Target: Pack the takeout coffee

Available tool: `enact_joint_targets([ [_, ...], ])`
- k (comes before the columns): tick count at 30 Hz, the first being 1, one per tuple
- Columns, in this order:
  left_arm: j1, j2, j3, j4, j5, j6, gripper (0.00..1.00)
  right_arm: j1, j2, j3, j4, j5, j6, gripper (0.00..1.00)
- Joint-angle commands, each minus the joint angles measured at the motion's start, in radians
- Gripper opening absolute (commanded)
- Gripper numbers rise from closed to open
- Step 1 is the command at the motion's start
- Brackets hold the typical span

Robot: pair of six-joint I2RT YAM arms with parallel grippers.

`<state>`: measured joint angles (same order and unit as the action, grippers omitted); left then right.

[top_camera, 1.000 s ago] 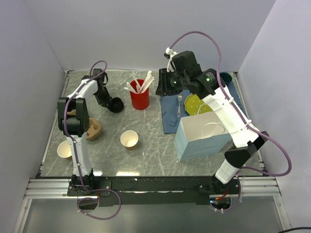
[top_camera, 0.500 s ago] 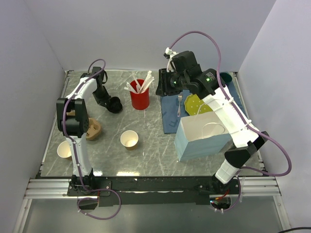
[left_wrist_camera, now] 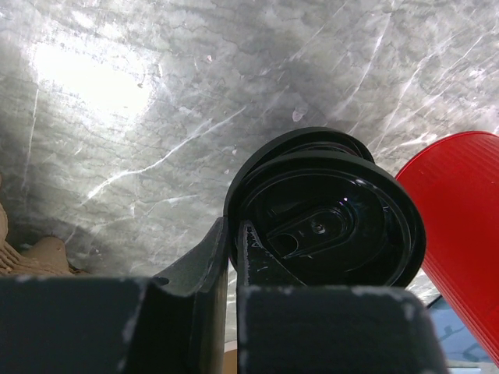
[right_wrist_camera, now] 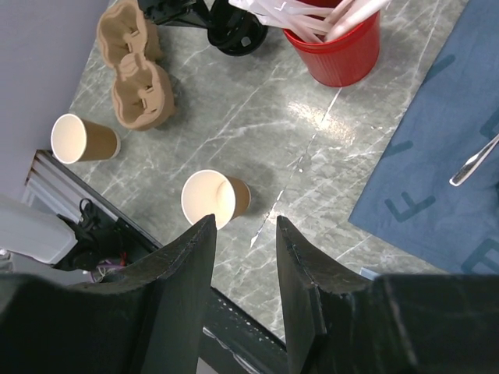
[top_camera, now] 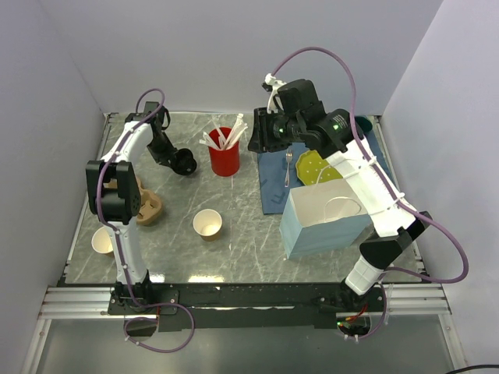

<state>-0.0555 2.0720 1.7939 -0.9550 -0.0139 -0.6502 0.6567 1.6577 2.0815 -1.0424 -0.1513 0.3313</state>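
Observation:
No lidded kraft cup shows in any view. A round black plastic lid [left_wrist_camera: 327, 226] shows on its own, with what looks like a second black rim behind it. My left gripper [left_wrist_camera: 232, 230] is shut on its rim, just left of the tall red cup [left_wrist_camera: 460, 210]. From above, the left gripper [top_camera: 175, 160] holds the lid [top_camera: 186, 164] at the back left of the table. A lidless brown paper cup [top_camera: 207, 224] stands mid-table, and another [top_camera: 102, 240] at the front left. My right gripper [right_wrist_camera: 242, 226] is open and empty, high above the table [top_camera: 256, 136].
The red cup of white utensils [top_camera: 224, 152] stands at the back centre. A brown pulp cup carrier [top_camera: 144, 204] lies at the left. A light blue paper bag [top_camera: 323, 218] stands open at the right, in front of a blue cloth [top_camera: 273, 183] that bears a fork [top_camera: 288, 167] and a green plate [top_camera: 314, 166].
My left arm has risen slightly, and the black lid in its gripper has moved a little up. The right arm has barely moved.

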Motion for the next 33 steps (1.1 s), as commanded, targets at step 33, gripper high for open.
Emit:
enact_joint_targets([
  [33, -0.046, -0.055, 0.007, 0.056, -0.004, 0.102, 0.39, 0.011, -0.036, 0.0, 0.025, 0.004, -0.014, 0.44],
])
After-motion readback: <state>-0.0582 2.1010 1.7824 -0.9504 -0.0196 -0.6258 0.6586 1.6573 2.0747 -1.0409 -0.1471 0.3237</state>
